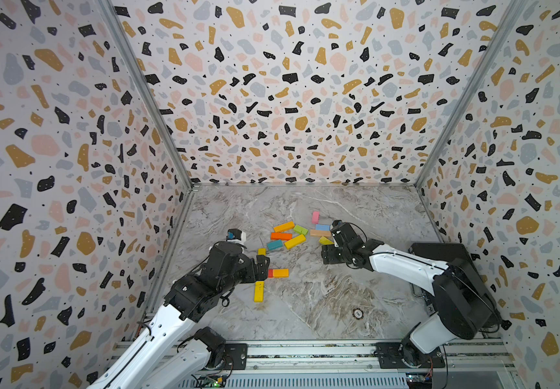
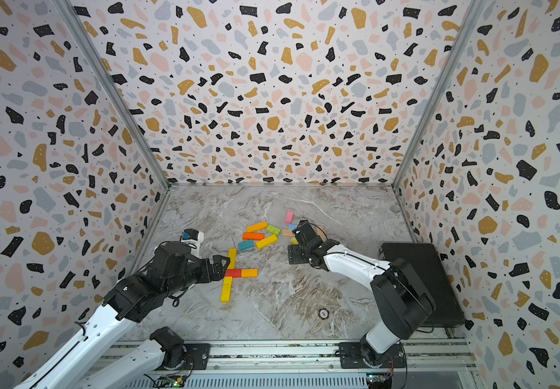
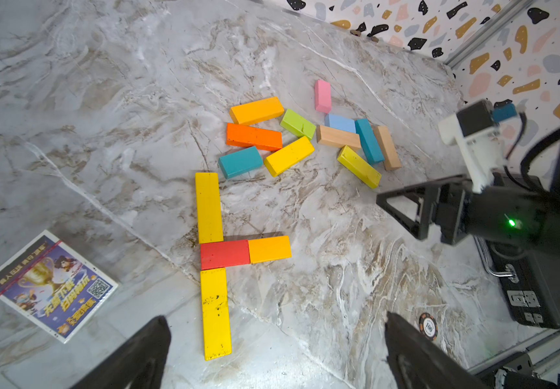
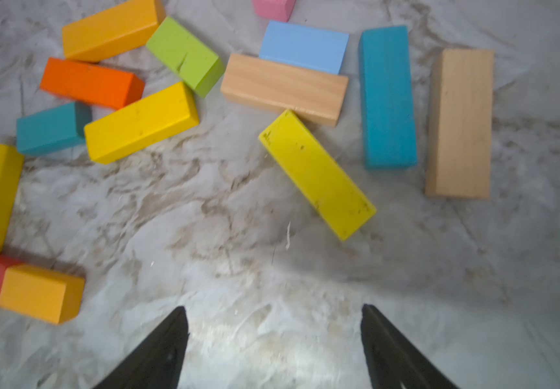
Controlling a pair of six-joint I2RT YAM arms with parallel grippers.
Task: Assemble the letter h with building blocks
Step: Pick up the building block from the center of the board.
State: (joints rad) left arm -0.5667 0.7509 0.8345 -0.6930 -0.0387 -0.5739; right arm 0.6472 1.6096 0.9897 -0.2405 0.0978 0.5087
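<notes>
Left end effector is seen gaping wide, nothing held; right end effector is spread too, empty, near the lime-yellow bar.

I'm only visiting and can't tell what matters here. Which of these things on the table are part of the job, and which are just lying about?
Part of the job:
- the laid-out blocks: two yellow, one red, one orange
- the loose blocks in the pile

Just lying about:
- the poker chip
- the printed card
- the black case
</notes>
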